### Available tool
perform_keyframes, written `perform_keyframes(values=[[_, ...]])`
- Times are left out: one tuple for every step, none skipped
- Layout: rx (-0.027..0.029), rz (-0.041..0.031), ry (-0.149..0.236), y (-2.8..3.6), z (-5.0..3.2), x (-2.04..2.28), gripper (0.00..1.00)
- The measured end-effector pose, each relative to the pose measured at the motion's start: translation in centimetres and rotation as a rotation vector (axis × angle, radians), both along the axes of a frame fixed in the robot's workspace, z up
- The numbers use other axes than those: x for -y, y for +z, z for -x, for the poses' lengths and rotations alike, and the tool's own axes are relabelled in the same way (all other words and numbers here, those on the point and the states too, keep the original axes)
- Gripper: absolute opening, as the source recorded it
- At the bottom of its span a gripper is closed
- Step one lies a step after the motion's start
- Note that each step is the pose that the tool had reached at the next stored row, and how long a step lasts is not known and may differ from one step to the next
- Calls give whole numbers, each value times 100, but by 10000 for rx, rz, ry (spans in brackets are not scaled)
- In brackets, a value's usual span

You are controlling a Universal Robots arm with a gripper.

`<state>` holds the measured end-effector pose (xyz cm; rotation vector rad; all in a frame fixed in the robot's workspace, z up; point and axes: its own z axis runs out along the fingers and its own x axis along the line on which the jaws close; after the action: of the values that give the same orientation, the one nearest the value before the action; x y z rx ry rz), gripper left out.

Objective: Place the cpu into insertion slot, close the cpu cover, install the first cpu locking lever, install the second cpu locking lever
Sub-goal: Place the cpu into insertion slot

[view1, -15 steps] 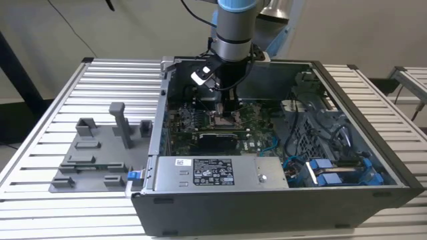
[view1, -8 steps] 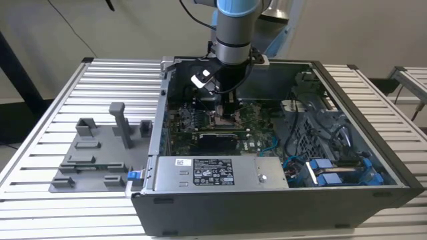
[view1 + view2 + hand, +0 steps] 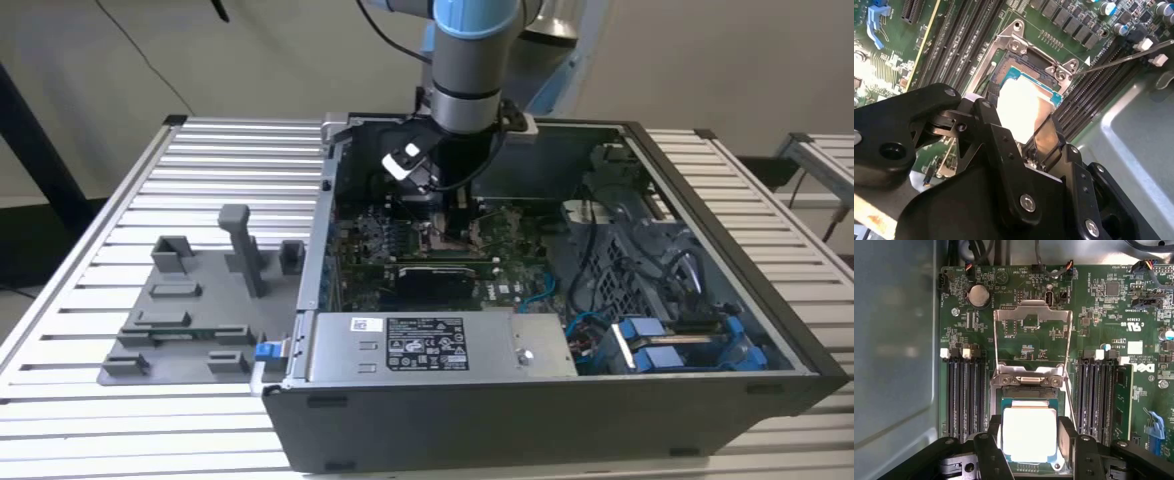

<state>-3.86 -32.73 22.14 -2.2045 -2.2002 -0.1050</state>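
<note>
Your pincer (image 3: 1031, 425) is clamped around the cpu (image 3: 1029, 437), holding it right at the insertion slot (image 3: 1026, 391) on the green motherboard (image 3: 1104, 315), with the cpu cover (image 3: 1019, 314) flipped up open.

Grey tubular arm (image 3: 466, 70) with light-blue joint cap (image 3: 474, 12), black cable (image 3: 387, 40), black tool (image 3: 1019, 120) studded with silver screws (image 3: 1027, 202).

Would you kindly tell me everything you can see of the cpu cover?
The cpu cover is a thin, silver, metal-looking square frame with a square window through which the green motherboard shows. In the first wrist view it is swung open, away from the insertion slot, hinged at the slot's edge; a tab juts from its free edge. How steeply it stands I cannot tell. Nothing else touches it: the end effector sits at the cpu, apart from it.
</note>
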Motion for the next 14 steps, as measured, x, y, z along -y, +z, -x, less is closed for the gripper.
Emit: perform_keyframes(values=[[0, 0, 0, -3, -1, 0, 54], [-1, 2, 1, -5, -1, 0, 54], [-4, 3, 1, -5, -1, 1, 54], [-5, 3, 1, -6, -2, 1, 54], [-6, 0, 1, -7, -2, 4, 54], [-9, 0, 1, -7, -2, 9, 54], [-13, 0, 1, -7, -2, 15, 54], [-16, 0, 0, -7, -3, 19, 54], [-16, -2, 0, -12, -3, 19, 54], [-17, -1, -1, -19, -3, 20, 54], [-18, 0, 1, -25, -5, 21, 54], [-19, 0, 1, -30, -5, 21, 54], [-19, 0, 1, -36, -6, 21, 54], [-19, 1, 1, -41, -6, 21, 54]])
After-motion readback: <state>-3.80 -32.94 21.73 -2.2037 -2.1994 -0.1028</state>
